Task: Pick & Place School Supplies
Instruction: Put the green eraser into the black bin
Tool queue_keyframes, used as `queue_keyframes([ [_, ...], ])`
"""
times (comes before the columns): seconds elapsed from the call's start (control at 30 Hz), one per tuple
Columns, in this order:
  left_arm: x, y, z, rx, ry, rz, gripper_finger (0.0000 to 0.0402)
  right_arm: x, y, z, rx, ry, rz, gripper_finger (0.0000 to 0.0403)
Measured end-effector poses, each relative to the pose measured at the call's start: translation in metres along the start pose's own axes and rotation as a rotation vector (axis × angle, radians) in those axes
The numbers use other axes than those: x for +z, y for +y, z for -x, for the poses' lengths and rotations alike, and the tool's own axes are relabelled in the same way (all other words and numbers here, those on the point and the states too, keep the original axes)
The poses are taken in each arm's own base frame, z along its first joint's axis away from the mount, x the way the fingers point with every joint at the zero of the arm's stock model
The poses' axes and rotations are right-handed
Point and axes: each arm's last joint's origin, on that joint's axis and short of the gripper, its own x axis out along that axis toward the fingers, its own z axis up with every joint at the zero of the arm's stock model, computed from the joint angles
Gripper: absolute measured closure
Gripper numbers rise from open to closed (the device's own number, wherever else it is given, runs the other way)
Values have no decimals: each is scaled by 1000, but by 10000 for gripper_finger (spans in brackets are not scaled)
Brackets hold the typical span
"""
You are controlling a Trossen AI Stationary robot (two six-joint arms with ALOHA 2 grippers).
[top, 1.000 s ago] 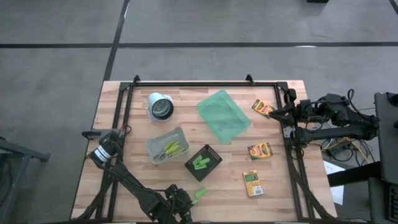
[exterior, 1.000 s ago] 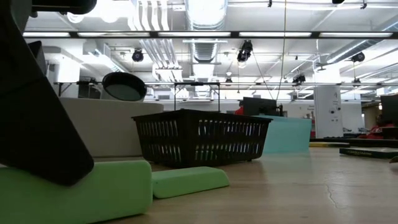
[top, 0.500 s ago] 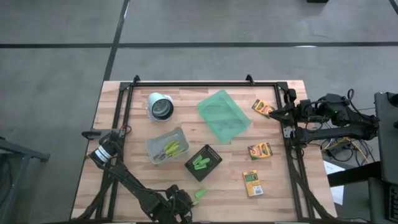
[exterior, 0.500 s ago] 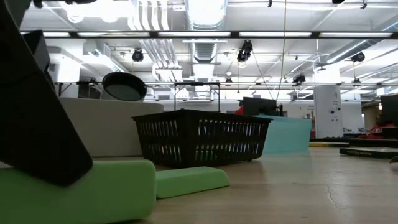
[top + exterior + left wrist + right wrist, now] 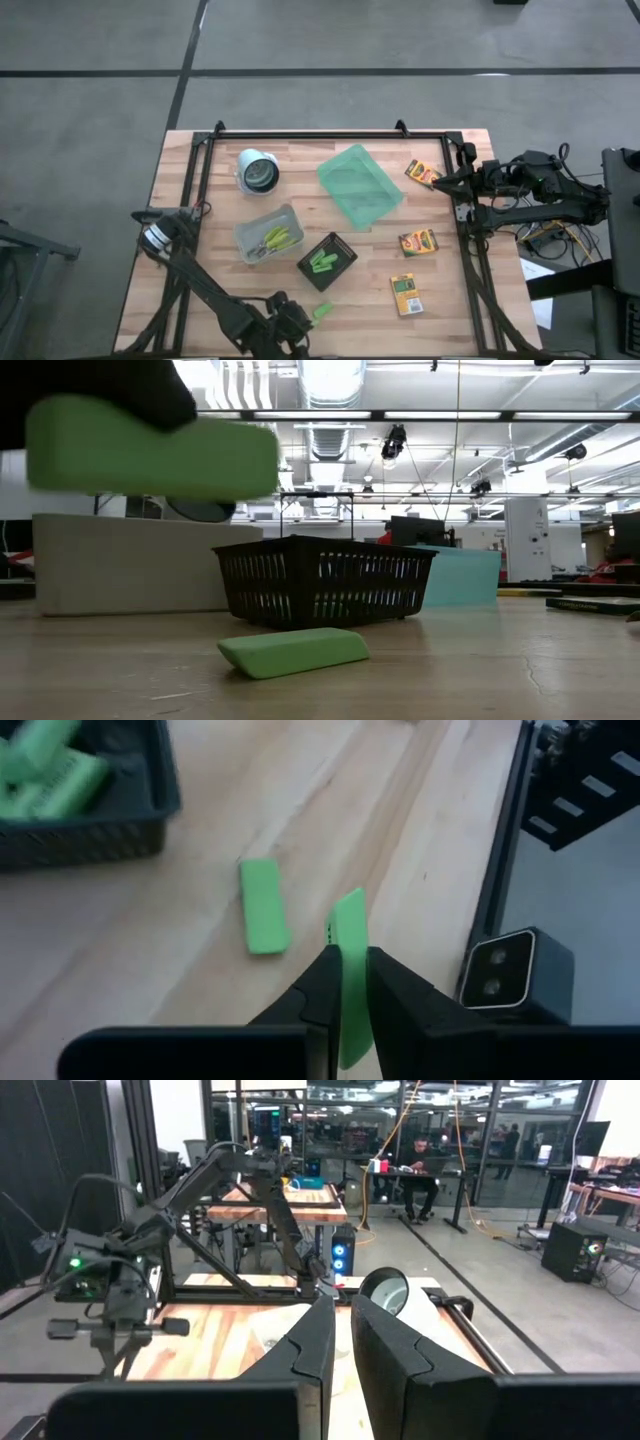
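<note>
My left gripper (image 5: 347, 958), at the table's near edge in the high view (image 5: 296, 323), is shut on a short bright green stick (image 5: 349, 925), which the low view shows in the air (image 5: 150, 455). A second green stick (image 5: 322, 312) lies flat on the wood beside it (image 5: 263, 906). More green sticks lie in the black box (image 5: 327, 261). Scissors lie in the clear bin (image 5: 268, 236). Three crayon boxes (image 5: 423, 174), (image 5: 417, 242), (image 5: 406, 294) lie flat at the right. My right gripper (image 5: 342, 1335) is shut and empty at the table's right edge (image 5: 440, 183). My left gripper pinches the green stick between its two fingers, on its two broad faces (image 5: 350, 982). The stick stands on edge between them, and its far end (image 5: 349, 905) sticks out past the fingertips. The stick is lifted clear of the table, about level (image 5: 150, 455).
A translucent green tray (image 5: 360, 185) and a white cup (image 5: 259, 171) stand at the table's far side. A black frame (image 5: 330, 133) runs around the table top. A small camera block (image 5: 505, 972) sits at the near edge by my left gripper.
My left gripper has gone up from the table top with the green stick, which now hangs clear of the wood, well above where it lay. The other green stick has stayed on the table.
</note>
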Motion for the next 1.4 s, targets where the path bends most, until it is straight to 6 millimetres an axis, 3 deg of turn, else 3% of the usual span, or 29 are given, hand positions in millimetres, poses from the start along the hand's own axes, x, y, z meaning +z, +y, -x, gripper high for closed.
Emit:
queue_keyframes([
  [0.33, 47, 9, 16, 6, -48, -53, 362, 0, 0, 0, 0, -1, 0, 367],
  [0.83, 117, 50, -7, 75, -9, 57, 362, 0, 0, 0, -1, 0, 0, 367],
  [1.1, 134, 70, -17, 128, 31, 89, 362, 0, 0, 0, 0, 0, 0, 367],
  [1.4, 137, 85, -21, 264, -8, 192, 362, 0, 0, 0, 0, 0, 0, 367],
])
